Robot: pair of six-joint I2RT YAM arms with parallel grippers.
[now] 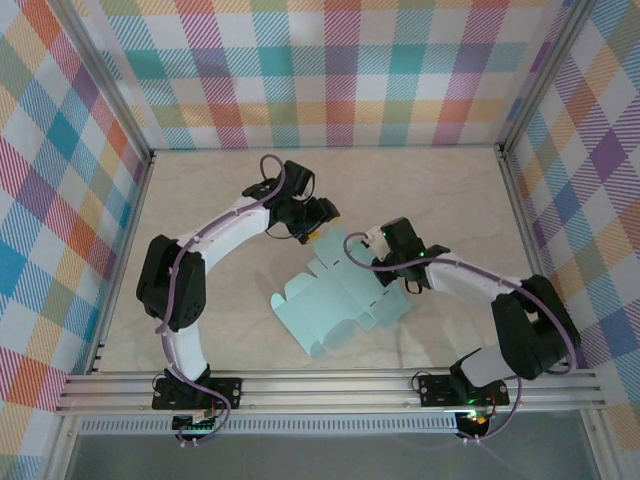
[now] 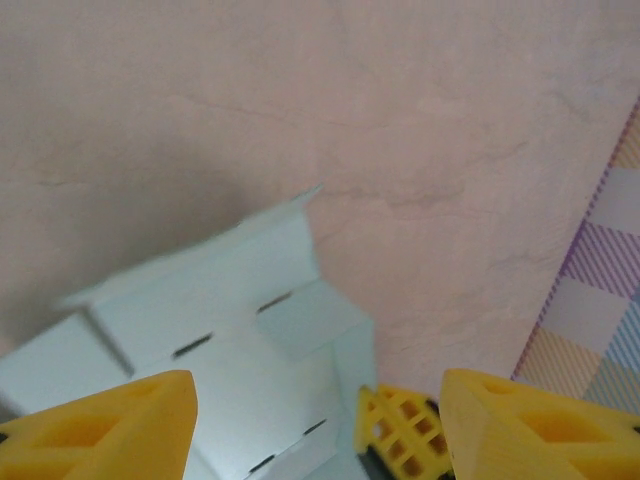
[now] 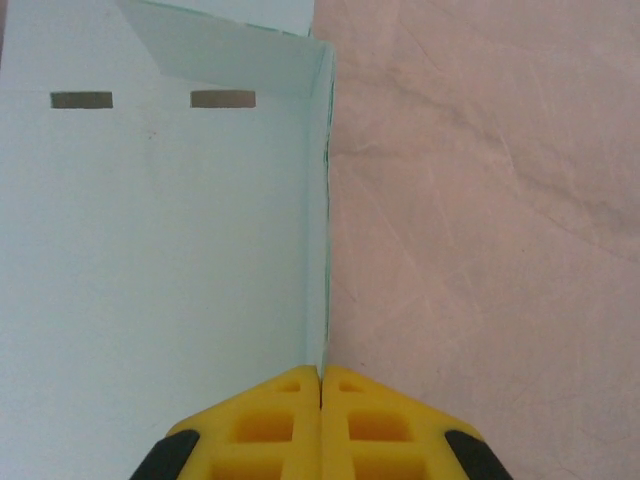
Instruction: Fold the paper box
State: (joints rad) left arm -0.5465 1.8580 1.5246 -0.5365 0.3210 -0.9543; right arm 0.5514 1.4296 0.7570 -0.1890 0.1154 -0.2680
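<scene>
**Paper box** point(image 1: 335, 305): pale mint die-cut card. You see it spread mostly flat at mid-tabletop, scalloped tabs toward the near-left. In your right wrist view, the sheet point(image 3: 150, 250) shows two slots at the far end and one side flap standing upright along its right edge.

**Right end effector** point(image 1: 378, 245): at the sheet's far-right edge. Its yellow fingers are pressed together point(image 3: 320, 385), pinching that upright flap.

**Left end effector** point(image 1: 318, 222): at the sheet's far edge. You see its yellow fingers spread wide point(image 2: 318, 400), gripping nothing, with the slotted card point(image 2: 220, 300) below.

**Tabletop** point(image 1: 450, 190): pale marbled beige.

**Walls** point(image 1: 340, 70): multicoloured plaid, on three sides.

**Frame rail** point(image 1: 330, 385): aluminium, along the near edge, carrying both arm bases.
</scene>
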